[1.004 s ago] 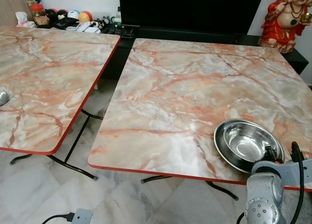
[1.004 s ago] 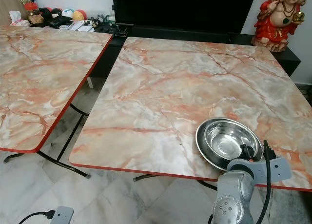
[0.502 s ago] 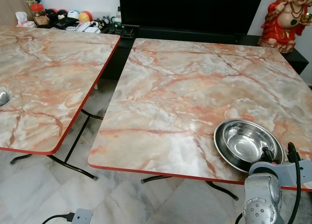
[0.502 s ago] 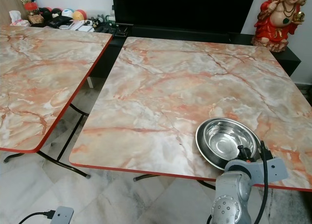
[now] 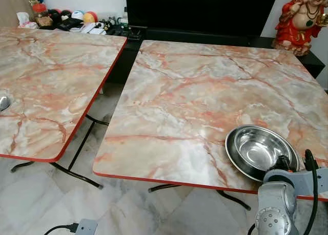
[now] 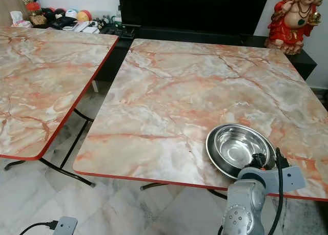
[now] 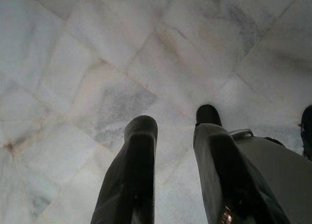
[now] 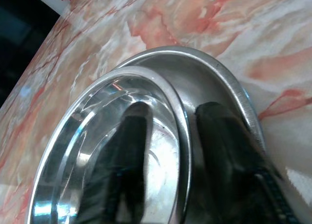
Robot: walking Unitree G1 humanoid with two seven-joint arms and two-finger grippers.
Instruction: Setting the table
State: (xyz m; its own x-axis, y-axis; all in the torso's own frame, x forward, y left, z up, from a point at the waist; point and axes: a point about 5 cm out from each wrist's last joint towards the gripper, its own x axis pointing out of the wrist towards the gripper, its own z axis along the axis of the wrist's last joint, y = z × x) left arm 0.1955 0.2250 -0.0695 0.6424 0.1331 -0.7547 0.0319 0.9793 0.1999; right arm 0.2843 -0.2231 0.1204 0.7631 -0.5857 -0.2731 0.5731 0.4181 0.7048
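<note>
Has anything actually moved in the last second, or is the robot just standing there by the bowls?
Hardly anything. The right gripper only shifted slightly at the near rim of the stacked steel bowls, its jaws straddling the inner bowl's rim. The bowls, the marble table and the idle left gripper stayed as they were.

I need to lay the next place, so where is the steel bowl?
The steel bowl sits near the right table's front right edge, the right pincer straddling its rim.
</note>
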